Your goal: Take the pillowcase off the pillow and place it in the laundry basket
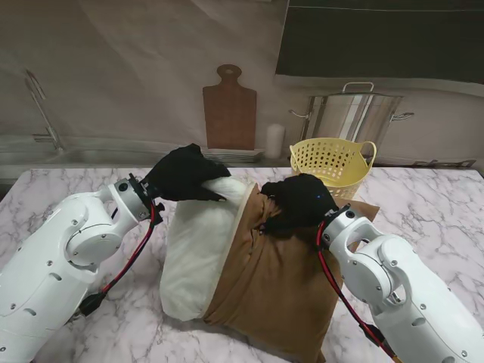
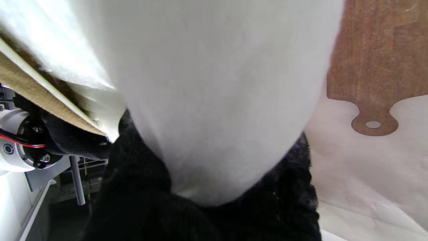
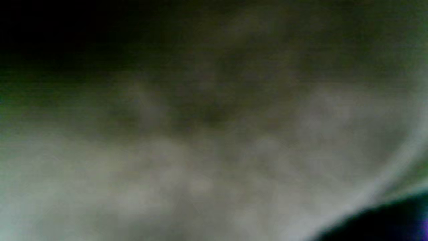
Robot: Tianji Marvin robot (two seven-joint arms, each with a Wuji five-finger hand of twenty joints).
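Table: white marble-pattern tabletop (image 1: 423,204), carrying everything in play.
Pillow: plump white pillow (image 1: 198,249), lying on the table with its long axis running roughly from left to right; its left half is bare.
Pillowcase: brown fabric pillowcase (image 1: 276,291), covering the pillow's right half, its open mouth bunched along the middle.
Basket: pale yellow perforated plastic laundry basket (image 1: 333,162), standing upright beyond the pillow, on the right arm's side.
Left hand: black-gloved left hand (image 1: 184,174), fingers curled tight on the bare far corner of the pillow; the wrist view shows white cloth pinched between dark fingers (image 2: 294,187).
Right hand: black-gloved right hand (image 1: 300,200), pressed onto the case's open edge, apparently gripping a fold; its wrist view is only blur, so I cannot confirm the hold.
Key relation: pillow and case would part along the long axis, the case sliding rightward.
Nearer arm: the right, closer to both case and basket.
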